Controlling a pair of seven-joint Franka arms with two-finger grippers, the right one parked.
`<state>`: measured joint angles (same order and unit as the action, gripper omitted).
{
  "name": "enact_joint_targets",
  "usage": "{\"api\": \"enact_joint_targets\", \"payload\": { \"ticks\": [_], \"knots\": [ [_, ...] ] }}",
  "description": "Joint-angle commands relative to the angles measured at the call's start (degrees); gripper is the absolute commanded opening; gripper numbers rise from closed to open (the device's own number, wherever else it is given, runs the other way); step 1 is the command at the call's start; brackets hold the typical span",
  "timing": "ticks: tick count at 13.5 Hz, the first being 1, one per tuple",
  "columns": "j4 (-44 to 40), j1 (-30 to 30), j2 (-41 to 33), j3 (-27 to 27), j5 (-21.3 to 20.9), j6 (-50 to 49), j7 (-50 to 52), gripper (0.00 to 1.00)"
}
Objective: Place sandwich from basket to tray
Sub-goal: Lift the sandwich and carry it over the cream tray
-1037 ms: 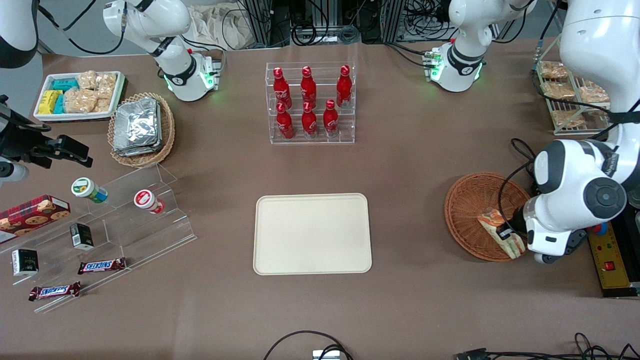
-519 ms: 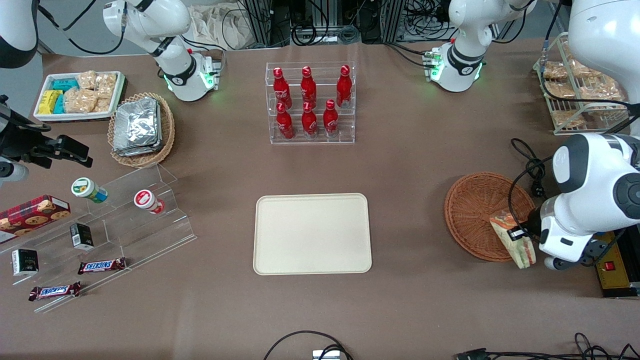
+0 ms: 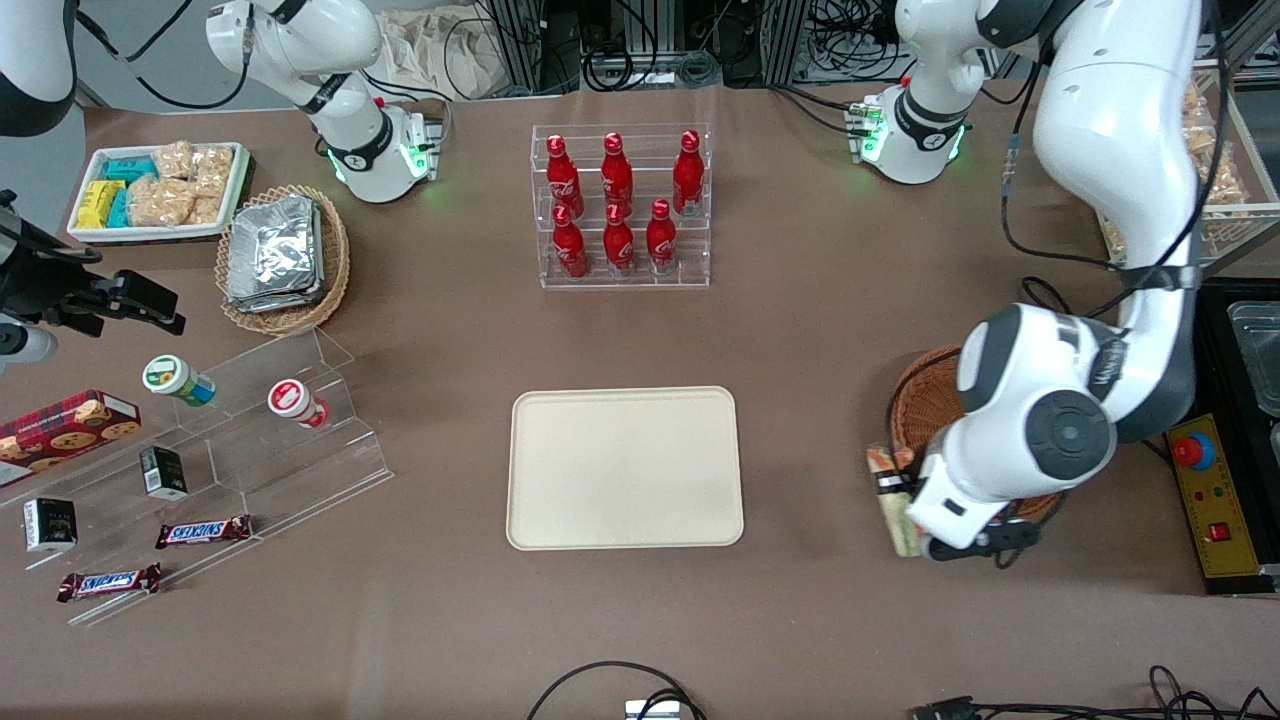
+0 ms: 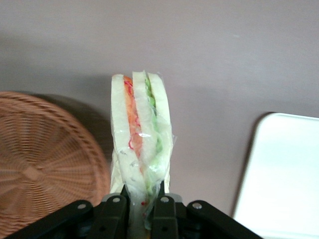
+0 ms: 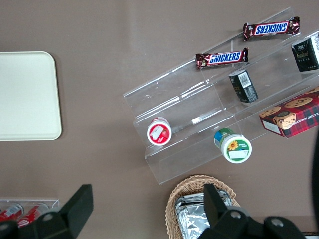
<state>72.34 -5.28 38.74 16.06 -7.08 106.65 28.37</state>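
Brown paper-like covering is spread over the table (image 3: 820, 330), on which all items are laid out. Cream plastic tray (image 3: 625, 468): set flat at the table's middle, nothing on it. Reddish-brown woven basket (image 3: 925, 405): placed toward the working arm's end of the table, partly hidden by the arm in the front view. Gripper (image 4: 142, 206): held just outside the basket's rim, between basket and tray; its jaws are closed on the sandwich. Sandwich (image 4: 141, 149): clear-wrapped wedge of white bread with orange-red and green layers, gripped at one end, clear of the basket and carried above bare table, well apart from the tray.
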Motion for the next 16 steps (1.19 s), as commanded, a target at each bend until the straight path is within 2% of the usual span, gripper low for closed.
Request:
{"api": "enact_joint_targets", "payload": {
  "ticks": [1,5,7,9,11,12,13,16],
  "knots": [
    [-8.2,-7.7,6.0,-0.6,0.0,-0.2,4.1,0.19],
    [-9.2,-16.2,9.9,-0.7,0.0,4.3,9.1,0.19],
    [-9.1,-17.7,12.7,-0.6,0.0,9.5,11.0,0.22],
    [-8.3,-18.1,13.1,-0.7,0.0,9.3,11.1,0.28],
    [-6.9,-18.6,13.1,-0.7,0.0,9.2,11.1,0.47],
    [-6.0,-18.7,13.0,-0.7,-0.2,9.2,11.2,0.63],
    [-4.8,-18.8,12.8,-0.7,0.0,9.3,11.2,0.97],
    [-4.6,-19.5,11.5,-0.8,-1.1,8.8,16.9,1.00]
  ]
}}
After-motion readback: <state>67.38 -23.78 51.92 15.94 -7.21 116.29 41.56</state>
